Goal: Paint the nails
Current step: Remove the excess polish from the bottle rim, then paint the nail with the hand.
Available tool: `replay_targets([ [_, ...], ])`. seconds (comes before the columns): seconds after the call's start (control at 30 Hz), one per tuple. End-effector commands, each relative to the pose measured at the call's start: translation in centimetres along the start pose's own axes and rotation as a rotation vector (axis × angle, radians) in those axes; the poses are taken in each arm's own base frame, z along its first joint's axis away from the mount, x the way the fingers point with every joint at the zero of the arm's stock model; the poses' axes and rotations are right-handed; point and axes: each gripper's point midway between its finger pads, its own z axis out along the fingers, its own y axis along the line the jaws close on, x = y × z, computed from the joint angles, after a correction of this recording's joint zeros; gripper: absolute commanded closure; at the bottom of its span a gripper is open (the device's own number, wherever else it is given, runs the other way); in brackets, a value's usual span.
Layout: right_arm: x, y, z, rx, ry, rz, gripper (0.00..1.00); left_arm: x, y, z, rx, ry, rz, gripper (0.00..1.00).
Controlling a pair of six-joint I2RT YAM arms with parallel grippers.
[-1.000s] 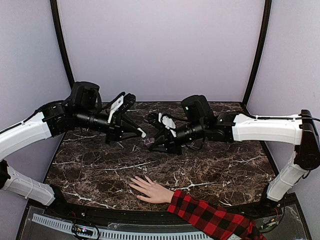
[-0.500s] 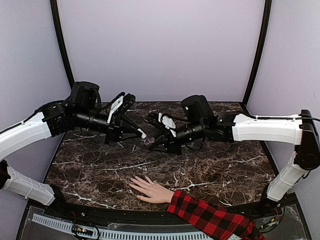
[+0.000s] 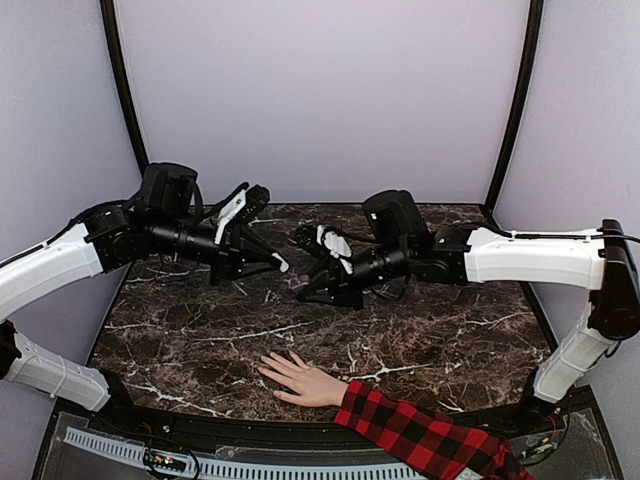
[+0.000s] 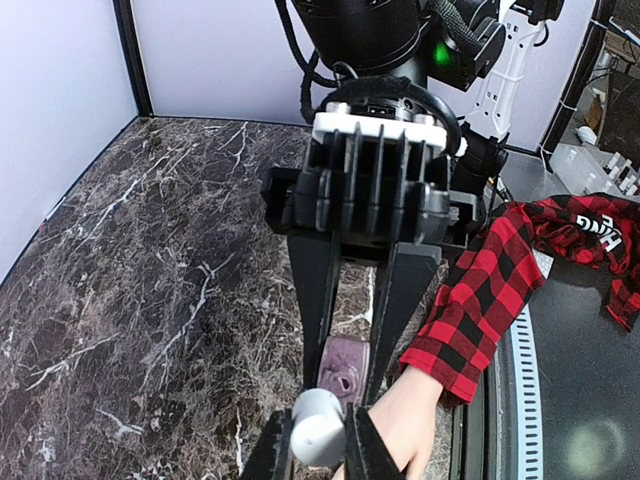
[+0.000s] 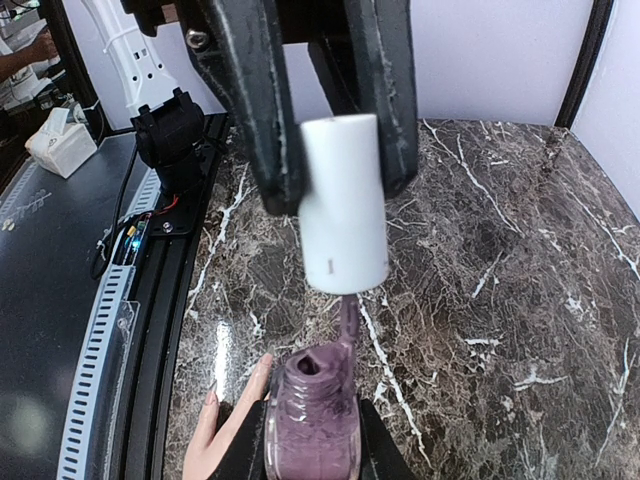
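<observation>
Beyond the hand (image 3: 300,380), right arm (image 3: 520,255) outstretched

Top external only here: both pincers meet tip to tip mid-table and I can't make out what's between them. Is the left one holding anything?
Observer: Yes. The left pincer is shut on a white cap.
Operator: And the bottle?
Observer: The right pincer grips a purple polish bottle tilted toward the left one, just below that cap.
Operator: Is the brush out?
Observer: The cap is off the neck. A purple-coated brush stem hangs from it down to the bottle's mouth. I can't tell if the tip is fully clear.
</observation>
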Motion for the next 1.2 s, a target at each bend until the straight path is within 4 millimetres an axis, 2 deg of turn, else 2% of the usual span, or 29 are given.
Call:
replay_targets([
  [0.0,-1.8,-0.1,-0.5,0.009,-0.062,-0.038,1.00,-0.2,0.2,-0.5,-0.017,0.001,-0.007,1.00],
  [0.47,-1.5,-0.7,-0.5,0.044,-0.047,-0.030,1.00,-0.7,0.9,-2.0,-0.083,-0.025,-0.012,1.00],
  [0.6,-1.6,-1.0,-0.7,0.058,-0.052,-0.029,1.00,-0.3,1.4,-2.3,-0.112,-0.023,-0.047,1.00],
  [0.9,-2.0,-1.7,-2.5,0.100,-0.107,0.001,1.00,2.6,1.7,-2.5,-0.162,0.020,-0.214,1.00],
  [1.03,-1.9,-1.9,-3.0,0.116,-0.114,0.010,1.00,4.2,0.9,-2.5,-0.144,0.022,-0.289,1.00],
  [1.07,-1.9,-2.0,-3.1,0.120,-0.117,0.011,1.00,5.2,0.6,-2.2,-0.137,0.033,-0.324,1.00],
  [1.1,-1.8,-2.0,-3.2,0.122,-0.117,0.015,1.00,5.0,0.2,-2.4,-0.133,0.009,-0.321,1.00],
  [1.13,-1.8,-2.0,-3.3,0.124,-0.118,0.015,1.00,6.1,0.0,-2.1,-0.131,0.020,-0.352,1.00],
  [1.17,-1.8,-2.1,-3.3,0.127,-0.119,0.017,1.00,5.7,-0.4,-2.3,-0.129,-0.010,-0.342,1.00],
])
